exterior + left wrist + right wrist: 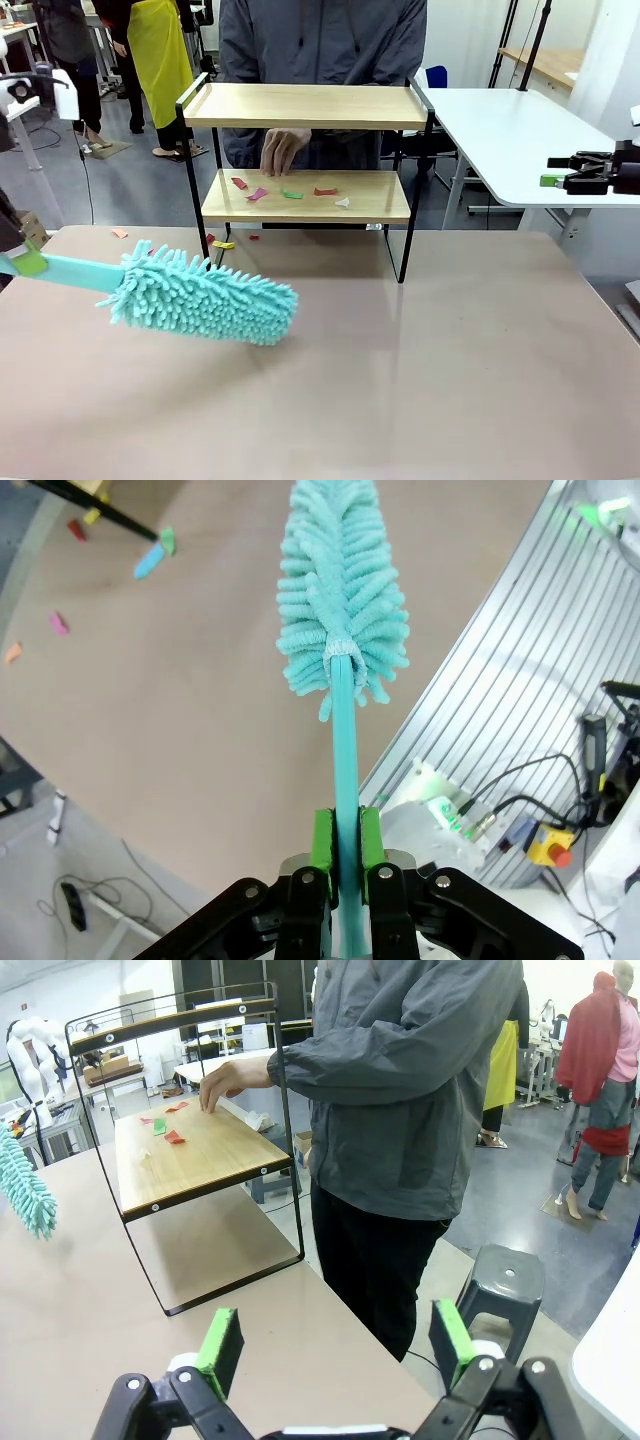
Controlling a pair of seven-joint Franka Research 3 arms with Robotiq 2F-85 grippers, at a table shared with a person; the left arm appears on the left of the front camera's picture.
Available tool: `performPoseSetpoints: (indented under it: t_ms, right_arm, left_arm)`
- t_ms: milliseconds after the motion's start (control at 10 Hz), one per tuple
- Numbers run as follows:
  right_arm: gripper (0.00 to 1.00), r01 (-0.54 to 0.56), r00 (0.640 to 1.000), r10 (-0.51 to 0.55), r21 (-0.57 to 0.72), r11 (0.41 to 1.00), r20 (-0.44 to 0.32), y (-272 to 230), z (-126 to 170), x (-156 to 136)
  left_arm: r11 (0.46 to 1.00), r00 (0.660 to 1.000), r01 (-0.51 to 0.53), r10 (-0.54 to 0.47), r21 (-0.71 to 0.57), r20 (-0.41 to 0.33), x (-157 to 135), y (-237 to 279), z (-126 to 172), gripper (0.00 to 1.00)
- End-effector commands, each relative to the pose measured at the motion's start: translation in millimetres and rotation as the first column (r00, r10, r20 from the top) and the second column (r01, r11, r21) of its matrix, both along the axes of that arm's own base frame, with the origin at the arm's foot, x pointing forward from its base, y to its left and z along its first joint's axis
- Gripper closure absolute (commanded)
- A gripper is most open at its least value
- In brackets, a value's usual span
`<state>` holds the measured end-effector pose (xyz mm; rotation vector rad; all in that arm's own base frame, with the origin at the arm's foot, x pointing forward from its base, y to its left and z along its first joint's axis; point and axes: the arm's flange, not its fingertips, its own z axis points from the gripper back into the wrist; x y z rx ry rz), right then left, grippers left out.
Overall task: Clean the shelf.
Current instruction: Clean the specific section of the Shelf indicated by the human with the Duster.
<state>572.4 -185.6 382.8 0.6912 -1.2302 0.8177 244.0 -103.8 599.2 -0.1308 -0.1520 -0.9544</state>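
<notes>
The shelf (300, 105) stands at the table's far middle, two wooden boards in a black frame. Coloured paper scraps (290, 192) lie on its lower board, and a person's hand (283, 150) rests there among them. My left gripper (25, 262) at the left edge is shut on the handle of a teal fluffy duster (205, 297), whose head hangs over the table in front of the shelf. In the left wrist view the pads (322, 845) of my left gripper (345, 845) clamp the duster (342, 590) handle. My right gripper (555, 170) hovers open at the far right; the right wrist view shows this gripper (335, 1345) empty, facing the shelf (200, 1145).
A few scraps (223, 244) lie on the brown table by the shelf's left leg. A white table (520, 130) stands to the right behind. The person (400, 1090) stands close behind the shelf, a grey stool (505, 1275) beside them. The table's near half is free.
</notes>
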Motion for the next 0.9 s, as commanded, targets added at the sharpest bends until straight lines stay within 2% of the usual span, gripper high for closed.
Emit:
performPoseSetpoints:
  t_ms: [0, 200, 400, 600, 800]
  right_arm:
    - [0.00, 0.018, 1.000, -0.018, -0.007, 1.000, -0.015, 5, 7, -1]
    - [0.00, 0.018, 1.000, -0.018, -0.007, 1.000, -0.015, 5, 7, -1]
    - [0.00, 0.018, 1.000, -0.018, -0.007, 1.000, -0.015, 5, 7, -1]
    - [0.00, 0.018, 1.000, -0.018, -0.007, 1.000, -0.015, 5, 7, -1]
    - [0.00, 0.018, 1.000, -0.018, -0.007, 1.000, -0.015, 5, 7, -1]
  left_arm:
    - [0.992, 0.997, -0.076, 0.078, -0.097, 0.016, -4, -31, 24, 0.87]
    - [0.972, 0.990, -0.140, 0.143, -0.190, 0.003, -4, -59, 47, 0.87]
    - [0.927, 0.972, -0.235, 0.230, -0.293, -0.051, -2, -95, 65, 0.87]
    - [0.849, 0.915, -0.391, 0.400, -0.357, -0.050, 2, -142, 74, 0.87]
    - [0.772, 0.816, -0.533, 0.577, -0.346, 0.029, 7, -184, 78, 0.87]
